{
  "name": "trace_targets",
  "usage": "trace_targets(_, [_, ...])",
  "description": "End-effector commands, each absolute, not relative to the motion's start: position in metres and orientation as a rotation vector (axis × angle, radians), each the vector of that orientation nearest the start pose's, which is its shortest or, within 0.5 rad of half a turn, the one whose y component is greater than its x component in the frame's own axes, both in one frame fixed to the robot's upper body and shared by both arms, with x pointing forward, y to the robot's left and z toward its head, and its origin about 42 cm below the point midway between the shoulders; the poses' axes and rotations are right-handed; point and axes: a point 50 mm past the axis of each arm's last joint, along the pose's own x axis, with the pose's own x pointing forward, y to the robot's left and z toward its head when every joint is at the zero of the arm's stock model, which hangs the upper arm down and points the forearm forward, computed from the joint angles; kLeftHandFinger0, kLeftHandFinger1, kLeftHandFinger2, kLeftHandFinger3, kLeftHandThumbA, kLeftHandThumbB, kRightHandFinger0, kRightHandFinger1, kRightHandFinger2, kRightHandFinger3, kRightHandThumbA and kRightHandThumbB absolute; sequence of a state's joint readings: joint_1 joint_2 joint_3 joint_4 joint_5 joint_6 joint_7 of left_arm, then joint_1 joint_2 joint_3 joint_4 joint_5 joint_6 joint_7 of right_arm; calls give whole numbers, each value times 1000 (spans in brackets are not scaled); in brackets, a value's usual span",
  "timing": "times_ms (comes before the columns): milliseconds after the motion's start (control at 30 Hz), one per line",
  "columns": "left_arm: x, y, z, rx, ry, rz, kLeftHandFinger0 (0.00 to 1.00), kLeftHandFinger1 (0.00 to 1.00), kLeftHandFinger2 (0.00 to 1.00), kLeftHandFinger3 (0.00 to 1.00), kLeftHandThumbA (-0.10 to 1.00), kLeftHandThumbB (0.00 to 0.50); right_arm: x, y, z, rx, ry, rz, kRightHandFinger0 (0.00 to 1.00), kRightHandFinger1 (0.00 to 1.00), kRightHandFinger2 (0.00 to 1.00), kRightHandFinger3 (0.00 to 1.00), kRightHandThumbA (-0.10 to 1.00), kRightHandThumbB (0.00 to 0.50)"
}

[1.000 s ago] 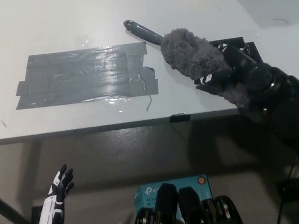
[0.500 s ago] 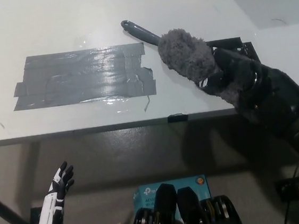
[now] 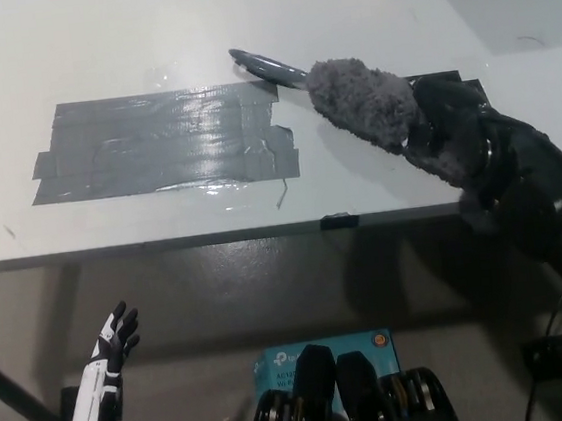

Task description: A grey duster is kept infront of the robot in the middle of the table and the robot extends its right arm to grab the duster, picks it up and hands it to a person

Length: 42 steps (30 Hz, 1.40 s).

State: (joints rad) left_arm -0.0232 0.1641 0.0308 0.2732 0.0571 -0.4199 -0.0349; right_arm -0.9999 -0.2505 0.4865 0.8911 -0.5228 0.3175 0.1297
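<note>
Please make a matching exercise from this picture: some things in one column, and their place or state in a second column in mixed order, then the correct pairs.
Things:
1. grey duster
2. left robot hand
3. grey tape patch
4. blue box

Places or states:
A. stuck flat on the white table
B. on the floor, at the picture's bottom middle
C. held in the black right robot hand
D. open, low beside the table

Pairs: 1-C, 2-D, 3-A, 4-B

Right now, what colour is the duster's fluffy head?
Grey, in the head view: duster in the right hand.
</note>
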Motion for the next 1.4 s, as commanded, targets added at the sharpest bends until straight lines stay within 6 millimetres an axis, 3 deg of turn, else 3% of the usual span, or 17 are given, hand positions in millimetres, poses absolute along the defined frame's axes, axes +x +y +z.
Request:
trace_targets(0, [288,279,75,234,-221,-45,1000,1000,1000,1000,1000,406,547,-201,237,-1034,178,247,372,480,495,383,-100,196])
trace_targets(33, [289,279,75,235,-222,-45,1000,1000,1000,1000,1000,404,546,-201,241,-1011,164,257,359,470,471,337,-100,199])
trace_targets(67, [289,279,75,239,-224,-44,1000,1000,1000,1000,1000,396,543,-201,247,-977,154,276,224,363,396,304,-100,189])
trace_targets(100, [289,279,75,238,-224,-45,1000,1000,1000,1000,1000,395,540,-202,252,-924,139,297,156,278,326,304,-100,193])
trace_targets(133, [290,280,75,235,-222,-47,1000,1000,1000,1000,1000,393,537,-204,255,-859,125,314,97,201,249,233,-100,191])
trace_targets(167, [290,280,75,233,-221,-48,1000,1000,1000,1000,1000,387,535,-205,257,-801,122,325,30,187,322,349,-100,183])
trace_targets(233, [291,280,76,231,-221,-48,1000,1000,1000,1000,1000,386,530,-207,263,-692,114,347,75,230,532,595,-100,175])
trace_targets(300, [292,280,77,232,-222,-49,1000,1000,1000,1000,1000,389,523,-208,270,-629,99,369,56,422,799,867,-100,202])
trace_targets(400, [293,281,78,231,-221,-47,1000,1000,1000,1000,1000,389,508,-206,281,-497,99,414,1,467,870,987,-100,209])
trace_targets(467, [293,281,78,230,-221,-47,1000,1000,1000,1000,1000,387,493,-204,275,-198,82,476,0,445,910,1000,-100,177])
trace_targets(500, [294,281,79,234,-222,-48,1000,1000,1000,1000,1000,379,485,-203,267,-83,73,510,0,416,888,1000,-100,186])
trace_targets(600, [296,281,79,240,-226,-49,1000,1000,1000,1000,1000,376,477,-201,260,27,59,526,0,404,871,1000,-100,198])
trace_targets(633, [296,281,80,245,-227,-50,1000,1000,1000,1000,1000,368,470,-196,254,119,53,543,0,366,864,987,-100,215])
trace_targets(700, [295,281,78,249,-231,-50,1000,1000,1000,1000,1000,364,450,-186,243,284,43,596,0,304,840,1000,-100,201])
trace_targets(900, [295,281,79,241,-225,-48,1000,1000,1000,1000,1000,354,420,-170,236,455,39,671,0,306,837,1000,-100,187])
trace_targets(1067, [296,281,79,237,-220,-51,1000,1000,1000,1000,1000,351,404,-159,235,580,57,653,0,325,895,1000,-100,200])
trace_targets(1367, [297,281,80,237,-228,-52,1000,1000,1000,1000,1000,356,385,-141,232,779,110,636,0,395,895,1000,-100,171])
